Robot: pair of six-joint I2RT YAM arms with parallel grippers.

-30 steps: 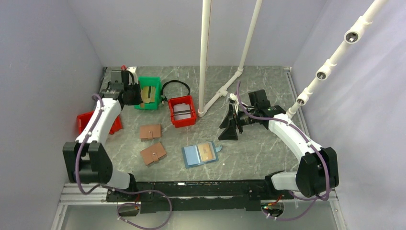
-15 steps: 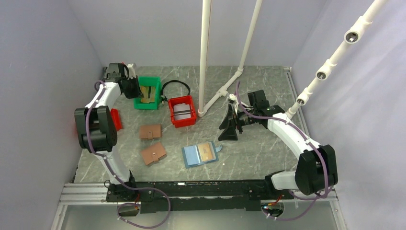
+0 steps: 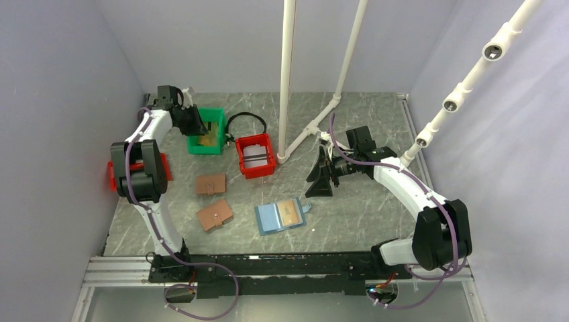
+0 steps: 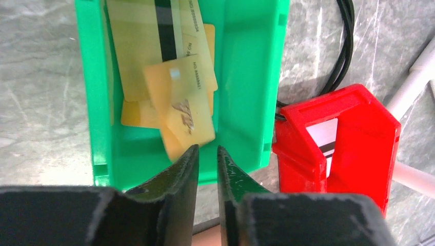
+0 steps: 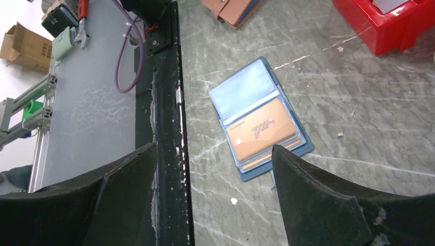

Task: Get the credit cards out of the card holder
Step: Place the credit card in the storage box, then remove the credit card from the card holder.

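Since a second ago the left arm has folded its elbow up and back, and the left gripper (image 3: 195, 124) has slid from the left edge of the green bin (image 3: 216, 115) to a spot over it; the right arm has hardly shifted. In the left wrist view the left gripper (image 4: 208, 148) shows its jaws parted by a narrow gap with nothing between them. Just beyond the tips, several gold credit cards (image 4: 177, 105) lie overlapped and askew inside the green bin (image 4: 246, 77), beside a red bin (image 4: 359, 128).

The right gripper (image 5: 214, 148) hangs with its jaws spread wide and empty above the blue card holder (image 5: 241, 92). The holder lies unfolded on the grey table (image 3: 362, 215), near two brown wallets (image 3: 211, 184), with one gold card (image 5: 259, 128) in its pocket.
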